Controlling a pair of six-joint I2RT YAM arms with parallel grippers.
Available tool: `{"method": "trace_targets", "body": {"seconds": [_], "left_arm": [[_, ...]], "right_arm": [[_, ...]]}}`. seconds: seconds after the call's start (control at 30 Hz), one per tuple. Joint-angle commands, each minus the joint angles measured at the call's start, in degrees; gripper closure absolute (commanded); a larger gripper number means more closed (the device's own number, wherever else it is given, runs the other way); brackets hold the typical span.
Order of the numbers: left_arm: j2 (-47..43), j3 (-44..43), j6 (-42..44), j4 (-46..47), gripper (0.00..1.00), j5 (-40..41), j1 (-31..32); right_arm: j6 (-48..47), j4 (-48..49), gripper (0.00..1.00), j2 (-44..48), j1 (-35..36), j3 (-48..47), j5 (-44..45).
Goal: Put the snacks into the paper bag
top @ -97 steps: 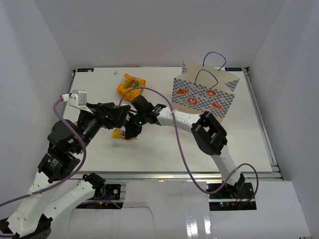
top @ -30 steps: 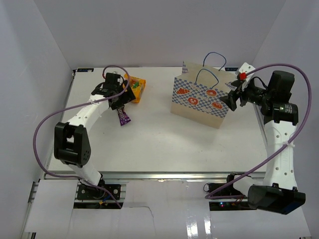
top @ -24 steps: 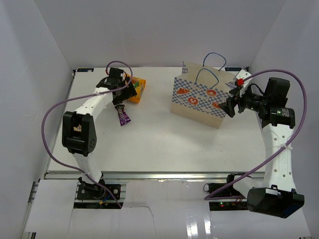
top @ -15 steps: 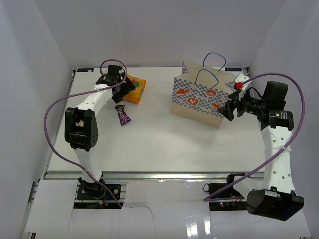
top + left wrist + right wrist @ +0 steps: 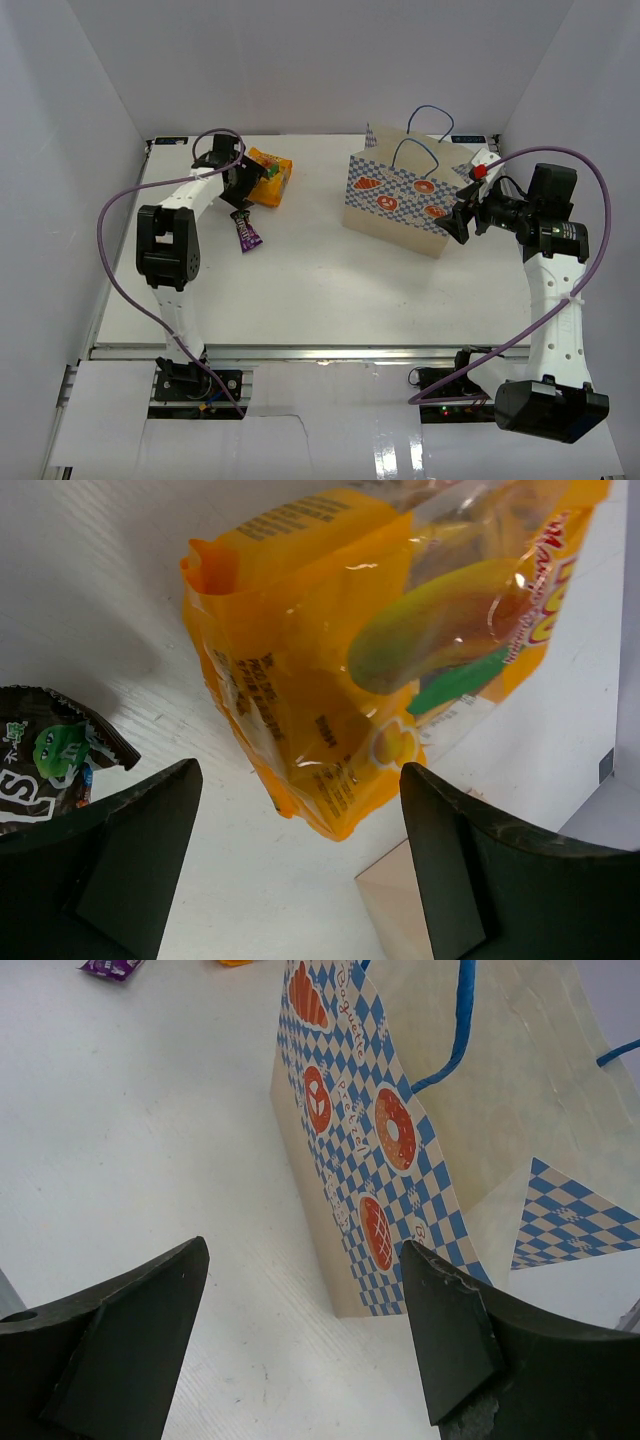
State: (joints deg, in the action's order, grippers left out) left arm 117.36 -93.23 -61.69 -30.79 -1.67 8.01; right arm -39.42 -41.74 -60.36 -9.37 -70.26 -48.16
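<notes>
Top external view showed the small purple candy packet point(image 5: 246, 233) lying flat on the counter point(image 5: 320, 290) at about 9 o'clock from its middle. It was the nearest of the task's things to the arm bases and nothing touched it.

Farther back, at 3 o'clock, the right tool point(image 5: 459, 224) hung just beside the right end of the paper bag point(image 5: 400, 205). The right wrist view showed its jaws spread wide and holding nothing, with the checkered side of the bag ahead between them. It was waiting idle there, not steadying the bag or holding its mouth open. The bag stood upright at about 1 o'clock with its handles up. What lay inside could not be seen.

Farthest back, at 11 o'clock, the left tool point(image 5: 243, 190) was reaching over the orange crinkly bag point(image 5: 270, 176). In the left wrist view its jaws were parted and empty, straddling the packet's lower corner, and the purple packet's edge showed at the left jaw. The straddle suggested the orange packet was the next pick. Being slick and puffy, it would likely need a bite across its crimped edge.
</notes>
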Motion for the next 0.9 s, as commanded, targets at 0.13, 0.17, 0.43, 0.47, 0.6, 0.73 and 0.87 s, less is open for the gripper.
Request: {"method": "trace_targets", "body": {"seconds": [0.13,0.17,0.43,0.47,0.6,0.73,0.87], "left_arm": [[1.9,-0.6,-3.1,2.7,0.14,-3.8,-1.3],[2.0,-0.5,-3.0,2.8,0.14,-3.9,-1.5],[1.9,4.3,0.1,8.5,0.46,-6.3,-3.0],[1.7,4.9,0.9,9.1,0.5,-6.6,-3.1],[0.3,7.4,4.5,13.8,0.72,-7.9,-3.6],[-1.5,8.4,10.1,17.8,0.96,-10.9,-4.1],[-5.2,8.3,16.4,20.3,1.0,-12.6,-4.1]], "right_arm": [[0.4,0.2,0.16,0.3,-0.2,0.1,-1.1],[0.4,0.2,0.16,0.3,-0.2,0.1,-1.1],[0.3,-0.8,0.16,0.2,-0.2,-0.3,-1.1],[0.4,-1.2,0.16,0.2,-0.2,-0.6,-1.1],[0.3,-1.4,0.16,0.2,-0.2,-1.1,-1.1],[0.5,-1.5,0.16,0.2,-0.3,-1.3,-1.3],[0.7,-1.4,0.16,0.4,-0.3,-1.3,-1.7]]}}
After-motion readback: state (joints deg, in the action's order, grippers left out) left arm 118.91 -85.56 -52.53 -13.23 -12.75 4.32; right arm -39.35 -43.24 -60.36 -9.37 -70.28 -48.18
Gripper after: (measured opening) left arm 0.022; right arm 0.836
